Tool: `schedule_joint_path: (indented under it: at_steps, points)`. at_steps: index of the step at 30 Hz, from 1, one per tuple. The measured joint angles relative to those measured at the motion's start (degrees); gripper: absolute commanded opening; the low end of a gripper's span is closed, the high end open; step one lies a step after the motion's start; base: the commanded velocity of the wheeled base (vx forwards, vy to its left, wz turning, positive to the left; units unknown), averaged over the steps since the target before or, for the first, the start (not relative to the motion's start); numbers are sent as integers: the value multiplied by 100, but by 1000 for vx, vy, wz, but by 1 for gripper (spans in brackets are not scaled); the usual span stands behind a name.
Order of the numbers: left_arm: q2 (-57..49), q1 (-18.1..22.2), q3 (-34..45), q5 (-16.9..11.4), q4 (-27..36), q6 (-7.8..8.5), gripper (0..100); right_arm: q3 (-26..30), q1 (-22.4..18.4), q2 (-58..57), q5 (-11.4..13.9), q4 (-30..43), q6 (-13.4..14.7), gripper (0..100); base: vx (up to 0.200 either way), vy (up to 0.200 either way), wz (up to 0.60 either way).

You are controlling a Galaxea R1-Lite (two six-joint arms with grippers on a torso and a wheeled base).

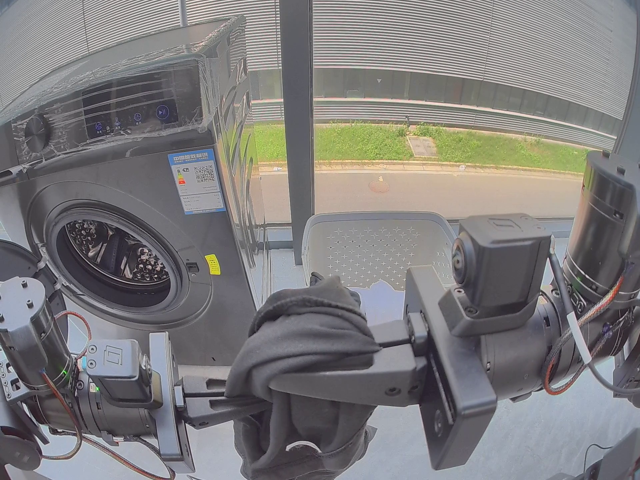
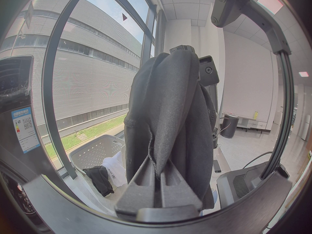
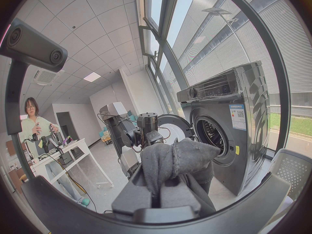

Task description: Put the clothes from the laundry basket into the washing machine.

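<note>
a: where's the clothing right now?
b: a dark grey garment (image 1: 300, 341) hangs in the air in front of the laundry basket (image 1: 373, 231), just right of the washing machine (image 1: 133, 168). it's bunched on top and droops below.
a: who has it?
b: both arms. the left gripper (image 1: 233, 403) comes in from the left, pinched tight on a fold. the left wrist view shows cloth wedged between its two closed fingers (image 2: 139, 186). the right gripper (image 1: 313, 376) comes in from the right, clamped on the same garment, with cloth draped over its upper finger.
a: and the machine?
b: its round door (image 3: 172, 130) is swung open and the steel drum (image 1: 117, 258) is exposed. the garment is outside it, lower than the opening and off to its right.
a: anything in the basket?
b: a white garment (image 2: 113, 169) and a small black garment (image 2: 99, 179) lie side by side on its floor. the basket stands by the window (image 1: 433, 101).
</note>
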Motion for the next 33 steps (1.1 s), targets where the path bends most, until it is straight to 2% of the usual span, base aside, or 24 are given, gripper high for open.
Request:
schedule_joint_path:
  at_steps: [9,10,25,33]
  points:
    - [-34,44,-45,-20,7,0,0,-9,2,-9,0,-7,1,0,0,0,0]
    - [-34,49,-67,-27,13,0,100,-13,2,-9,1,-5,0,0,0,0,0]
    - [68,2,-161,-24,-88,0,100,-122,16,24,6,-2,0,0,0,0,0]
    - [99,0,-161,-18,-140,-1,100,-163,215,50,1,-2,0,0,0,0,0]
